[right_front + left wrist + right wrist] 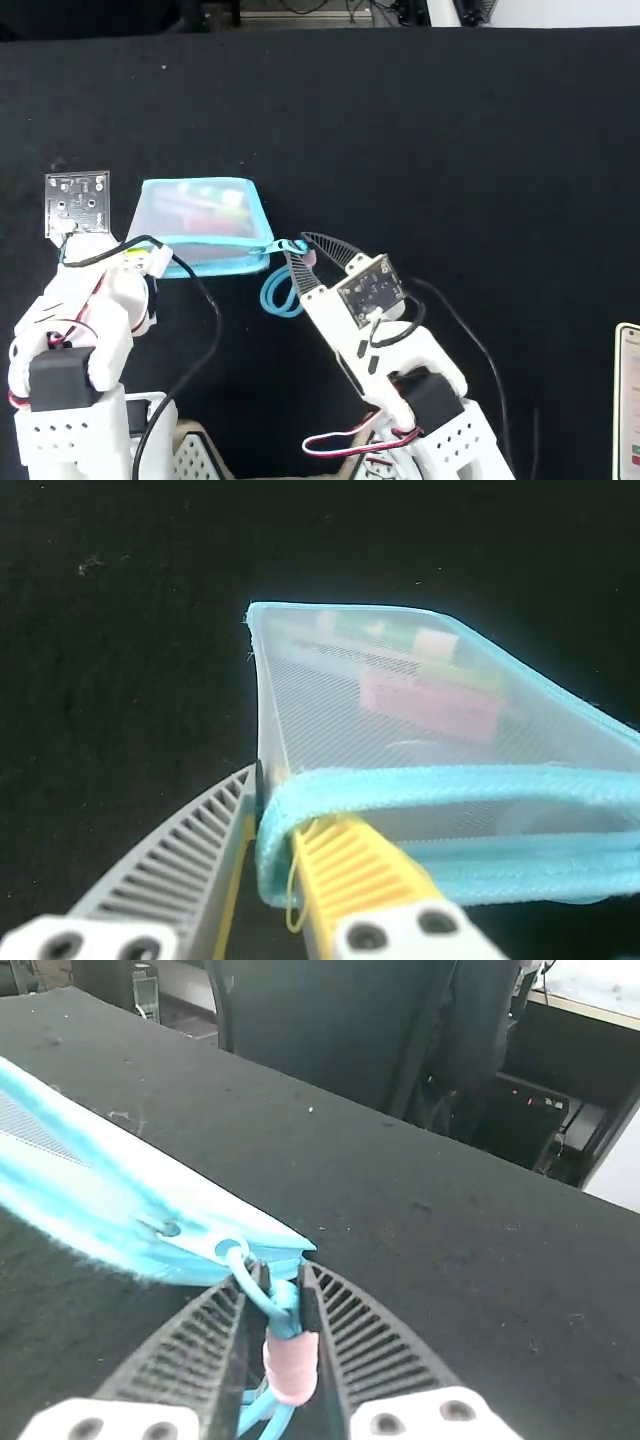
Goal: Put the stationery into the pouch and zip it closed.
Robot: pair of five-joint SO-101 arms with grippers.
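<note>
A light blue mesh pouch (203, 224) is held above the black table, with coloured stationery (430, 680) showing through its mesh. My left gripper (150, 262) is shut on the pouch's near left corner (285, 830), a yellow finger (350, 875) over the zip edge and a grey finger (180, 870) beneath. My right gripper (300, 258) is shut on the zip pull cord (282, 1310) at the pouch's right end (250, 1245). The cord's blue loop (278, 292) hangs beside the right gripper.
A small circuit board is mounted on my left gripper. A white card (628, 400) sits at the table's right edge. Cables (190, 300) trail from both arms near the front. Beyond the pouch the table is bare black cloth.
</note>
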